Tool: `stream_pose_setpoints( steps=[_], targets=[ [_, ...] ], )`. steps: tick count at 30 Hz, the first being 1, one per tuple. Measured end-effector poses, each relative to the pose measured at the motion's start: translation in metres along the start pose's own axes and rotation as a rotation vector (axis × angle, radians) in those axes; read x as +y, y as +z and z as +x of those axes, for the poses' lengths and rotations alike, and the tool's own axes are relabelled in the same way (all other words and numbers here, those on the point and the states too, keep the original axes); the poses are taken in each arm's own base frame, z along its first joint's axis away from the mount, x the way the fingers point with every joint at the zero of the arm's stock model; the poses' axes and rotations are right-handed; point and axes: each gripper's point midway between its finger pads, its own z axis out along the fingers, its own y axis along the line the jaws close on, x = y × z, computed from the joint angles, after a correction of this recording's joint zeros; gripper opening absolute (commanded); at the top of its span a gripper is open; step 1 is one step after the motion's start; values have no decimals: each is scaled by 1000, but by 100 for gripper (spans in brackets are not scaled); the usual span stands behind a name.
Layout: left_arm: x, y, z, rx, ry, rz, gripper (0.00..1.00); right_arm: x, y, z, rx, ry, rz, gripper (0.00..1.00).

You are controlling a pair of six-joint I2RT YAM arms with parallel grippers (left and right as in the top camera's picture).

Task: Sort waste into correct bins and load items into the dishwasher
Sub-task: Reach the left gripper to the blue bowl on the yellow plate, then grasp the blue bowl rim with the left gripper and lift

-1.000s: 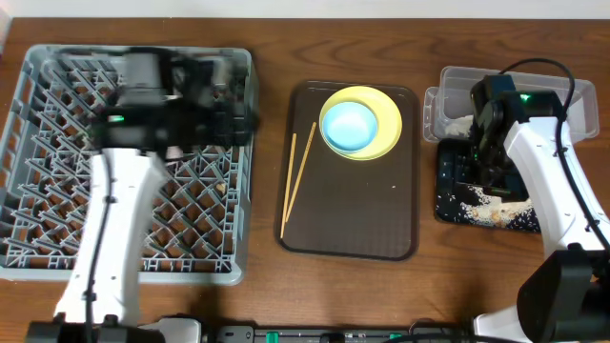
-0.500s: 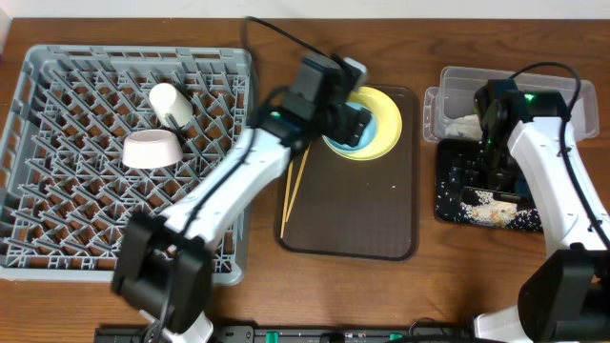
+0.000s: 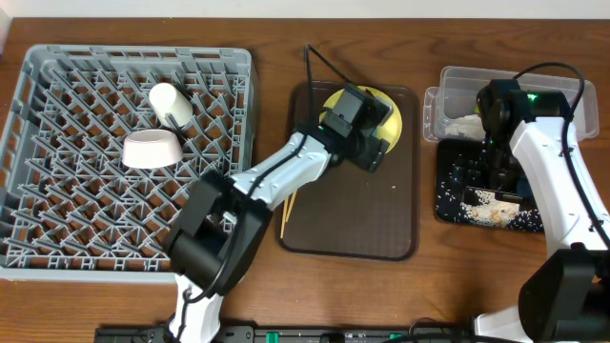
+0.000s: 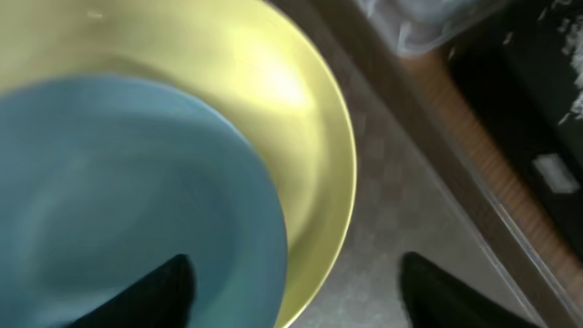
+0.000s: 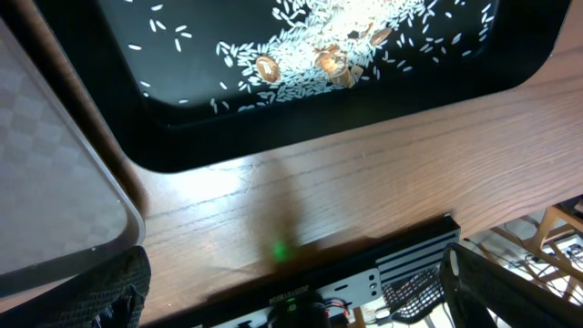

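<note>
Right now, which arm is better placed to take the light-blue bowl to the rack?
Left. The left gripper, open, hangs right over the light-blue bowl on the yellow plate; the right gripper is far off at the black tray.

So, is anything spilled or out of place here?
Only the rice: loose grains and brown bits lie scattered across the black tray, all inside it. The white cup lies on its side in the grey rack.
</note>
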Motion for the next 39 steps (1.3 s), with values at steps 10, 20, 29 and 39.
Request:
stream_pose_setpoints(
  steps=[10, 20, 29, 39],
  targets=[
    [2, 9, 10, 30, -1, -4, 26, -1, 0, 0, -1, 0, 3, 99],
    [12, 8, 16, 53, -4, -62, 28, -1, 0, 1, 2, 0, 4, 99],
    [16, 8, 13, 40, -2, -83, 9, -1, 0, 0, 2, 0, 4, 99],
    [16, -4, 5, 23, 5, -98, 6, -1, 0, 0, 2, -1, 5, 99]
  ],
)
